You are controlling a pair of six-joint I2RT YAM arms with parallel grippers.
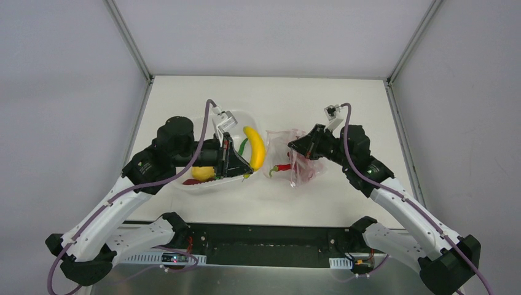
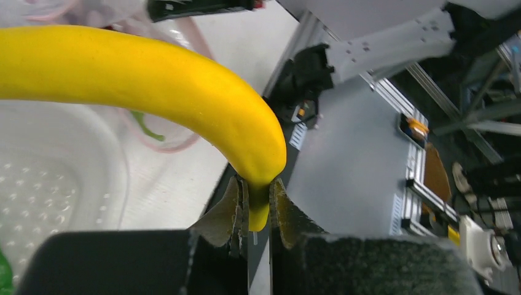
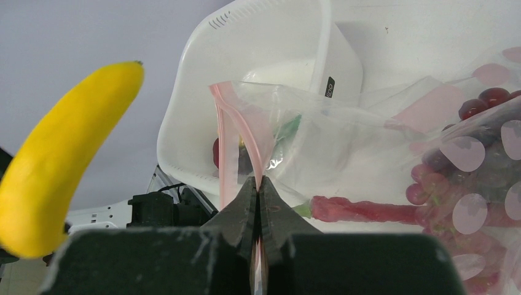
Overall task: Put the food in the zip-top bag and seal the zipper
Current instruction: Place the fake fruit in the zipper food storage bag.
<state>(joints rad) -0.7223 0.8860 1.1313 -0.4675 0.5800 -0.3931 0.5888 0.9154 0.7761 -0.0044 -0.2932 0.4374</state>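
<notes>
White tabletop [image 1: 270, 98] is hosting the loading step: the left gripper [image 2: 258, 203], nearly closed, is pinching the yellow banana [image 2: 153, 80] by its tip near the zip-top bag [image 1: 278, 146], while the right gripper [image 3: 259, 196], fully closed, is lifting its zipper [image 3: 228, 129], likely awaiting the banana's careful insertion.

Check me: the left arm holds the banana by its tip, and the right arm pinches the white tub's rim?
Not quite. The right wrist view shows the right gripper pinching the pink zipper of the clear bag, not the tub. The left gripper does hold the banana by its tip.
</notes>
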